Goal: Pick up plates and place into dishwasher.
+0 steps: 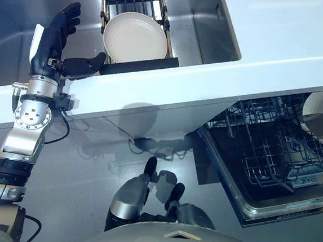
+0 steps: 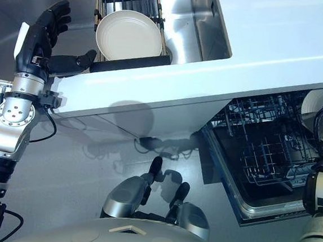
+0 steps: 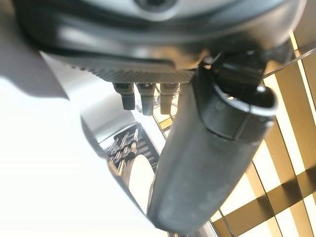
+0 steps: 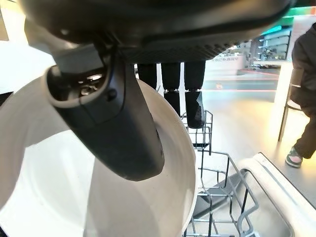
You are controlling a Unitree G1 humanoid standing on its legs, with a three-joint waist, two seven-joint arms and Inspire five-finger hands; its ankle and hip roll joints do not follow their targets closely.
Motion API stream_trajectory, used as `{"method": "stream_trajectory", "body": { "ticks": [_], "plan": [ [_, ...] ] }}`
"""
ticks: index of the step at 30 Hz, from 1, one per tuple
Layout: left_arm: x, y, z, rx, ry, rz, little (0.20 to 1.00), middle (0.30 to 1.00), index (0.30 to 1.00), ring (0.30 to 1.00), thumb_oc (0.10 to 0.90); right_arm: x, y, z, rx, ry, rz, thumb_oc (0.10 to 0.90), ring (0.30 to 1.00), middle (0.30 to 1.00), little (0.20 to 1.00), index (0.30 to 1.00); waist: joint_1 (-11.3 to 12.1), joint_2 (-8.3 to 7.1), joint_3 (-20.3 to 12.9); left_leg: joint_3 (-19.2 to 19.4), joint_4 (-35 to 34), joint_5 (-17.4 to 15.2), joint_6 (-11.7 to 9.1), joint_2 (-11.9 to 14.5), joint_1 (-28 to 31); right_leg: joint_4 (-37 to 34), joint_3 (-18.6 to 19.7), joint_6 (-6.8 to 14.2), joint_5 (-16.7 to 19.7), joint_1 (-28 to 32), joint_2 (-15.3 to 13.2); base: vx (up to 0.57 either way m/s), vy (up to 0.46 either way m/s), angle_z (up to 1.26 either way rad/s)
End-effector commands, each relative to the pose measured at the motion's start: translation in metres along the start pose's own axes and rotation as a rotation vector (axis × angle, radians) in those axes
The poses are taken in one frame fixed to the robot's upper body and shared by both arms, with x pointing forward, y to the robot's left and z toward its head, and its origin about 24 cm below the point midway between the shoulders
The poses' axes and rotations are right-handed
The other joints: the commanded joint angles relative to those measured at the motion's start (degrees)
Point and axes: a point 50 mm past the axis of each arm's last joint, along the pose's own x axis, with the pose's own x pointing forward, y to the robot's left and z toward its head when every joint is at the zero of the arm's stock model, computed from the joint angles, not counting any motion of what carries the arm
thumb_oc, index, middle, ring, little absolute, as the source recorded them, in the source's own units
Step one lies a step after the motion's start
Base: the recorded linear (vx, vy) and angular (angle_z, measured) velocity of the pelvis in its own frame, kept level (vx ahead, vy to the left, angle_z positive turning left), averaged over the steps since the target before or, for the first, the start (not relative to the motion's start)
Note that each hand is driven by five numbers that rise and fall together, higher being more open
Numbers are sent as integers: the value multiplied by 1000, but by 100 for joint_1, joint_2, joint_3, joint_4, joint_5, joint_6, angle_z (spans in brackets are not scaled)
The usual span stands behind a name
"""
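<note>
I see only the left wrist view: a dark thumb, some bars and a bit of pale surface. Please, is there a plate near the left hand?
Observer: Yes. One white plate leans in the dark sink rack, and the left hand is open beside it, thumb pointing toward the rack.
Operator: And the right hand, is it free?
Observer: No. The right hand is pinching a second plate, thumb on its face and fingers behind the rim.
Operator: Where is that one?
Observer: Above the dishwasher rack, which is pulled out below the counter.
</note>
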Motion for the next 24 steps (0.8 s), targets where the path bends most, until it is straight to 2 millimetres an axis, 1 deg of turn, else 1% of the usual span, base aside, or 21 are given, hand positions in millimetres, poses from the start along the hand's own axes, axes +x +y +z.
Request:
{"method": "stream_trajectory", "body": {
  "ticks": [1, 3, 4, 9, 14, 17, 21, 24],
  "plan": [
    [-3, 3, 9, -29, -87, 42, 900, 900, 900, 900, 800, 9, -80, 5, -251, -122, -353, 100, 300, 300, 200, 300, 34, 1, -322, 108, 588, -849, -184, 55, 106, 1466, 112, -31, -730, -635, 44, 3, 23, -6],
    [-3, 1, 10, -33, -90, 39, 900, 900, 900, 900, 800, 8, -74, 7, -332, -127, -336, 100, 300, 300, 200, 300, 36, 11, -303, 113, 601, -834, -178, 49, 86, 1473, 138, -28, -717, -646, 37, -3, 24, -5],
    [-3, 0, 9, -34, -90, 40, 900, 900, 900, 900, 800, 8, -73, 8, -337, -129, -333, 100, 300, 300, 200, 300, 33, 14, -302, 115, 602, -833, -178, 48, 83, 1473, 140, -26, -716, -648, 37, 0, 0, 0],
    [-1, -5, 14, -41, -107, 36, 900, 900, 900, 900, 800, 4, -49, 11, -513, -97, -231, 100, 300, 300, 200, 300, 46, 77, -186, 113, 621, -779, -161, 40, 20, 1519, 184, -27, -685, -713, 6, -26, 26, 2],
    [1, -6, 17, -51, -117, 23, 900, 900, 900, 900, 800, 2, -27, 8, -625, -37, -135, 100, 300, 300, 200, 300, 86, 153, -83, 108, 640, -757, -141, 20, -20, 1524, 223, -6, -629, -767, -33, -29, 28, 4],
    [4, -8, 19, -63, -129, 22, 900, 900, 900, 900, 800, -1, -22, 15, -640, -36, -119, 100, 300, 300, 200, 300, 108, 208, 6, 103, 664, -744, -124, 0, -89, 1532, 264, 2, -593, -852, -48, -66, 45, 5],
    [7, -8, 22, -85, -146, 30, 900, 900, 900, 900, 800, -5, -20, 31, -659, -61, -88, 100, 300, 300, 200, 300, 117, 261, 112, 130, 696, -712, -98, -19, -215, 1567, 334, 17, -533, -1011, -67, -67, 56, -1],
    [7, -10, 23, -93, -150, 27, 900, 900, 900, 900, 800, -7, -15, 35, -670, -78, -68, 100, 300, 300, 200, 300, 121, 273, 153, 157, 697, -704, -76, -28, -236, 1580, 359, 34, -505, -1057, -79, -21, 50, -1]
  ]
}}
